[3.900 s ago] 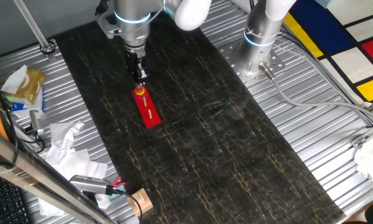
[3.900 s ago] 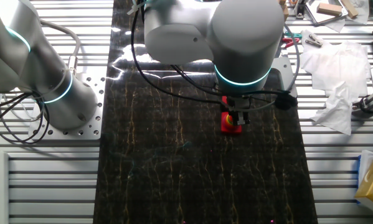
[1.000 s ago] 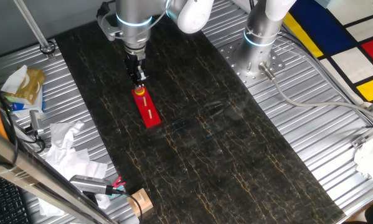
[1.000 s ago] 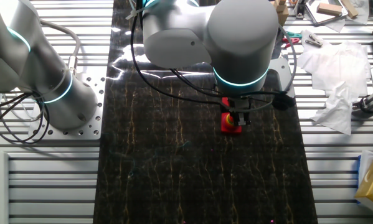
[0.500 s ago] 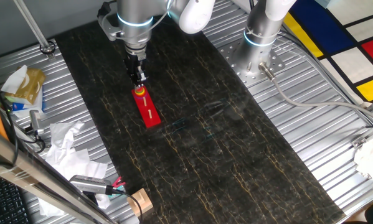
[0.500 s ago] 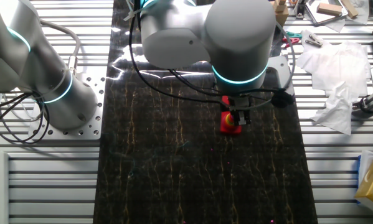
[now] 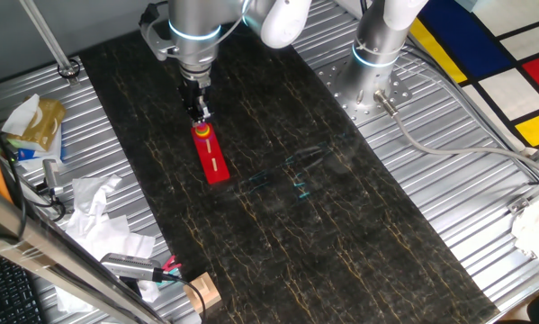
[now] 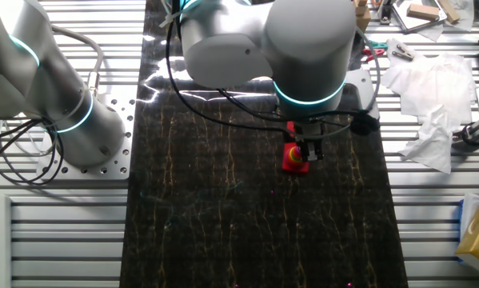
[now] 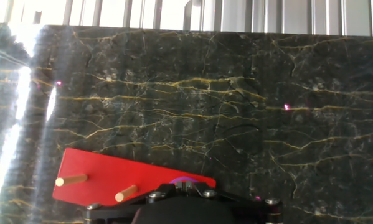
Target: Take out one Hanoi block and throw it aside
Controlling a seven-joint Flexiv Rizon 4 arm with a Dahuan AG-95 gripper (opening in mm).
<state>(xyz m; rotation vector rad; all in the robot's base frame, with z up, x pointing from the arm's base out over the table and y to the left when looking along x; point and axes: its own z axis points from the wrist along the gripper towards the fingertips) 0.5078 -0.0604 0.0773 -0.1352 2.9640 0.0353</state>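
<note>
A red Hanoi base (image 7: 213, 158) lies on the dark marble mat, with two bare wooden pegs (image 9: 70, 180) and a small stack of blocks at its far end. The stack's yellow block (image 7: 202, 131) shows just under my gripper (image 7: 200, 114). In the hand view a purple block (image 9: 185, 181) sits right at my fingertips, mostly hidden by the gripper (image 9: 181, 185). The jaws stand close together and pinch it over the stack. In the other fixed view the gripper (image 8: 305, 154) hangs over the red base (image 8: 294, 162), which the arm partly hides.
A second arm's base (image 7: 377, 54) stands on the metal table to the right of the mat. Crumpled tissue (image 7: 98, 216), a tissue pack (image 7: 35, 126), tools and a wooden block (image 7: 203, 292) lie along the left edge. The dark mat (image 7: 323, 225) stretches toward the front right.
The arm has shifted very slightly; the gripper stays at the stack on the red base. The base and pegs have shifted and turned slightly.
</note>
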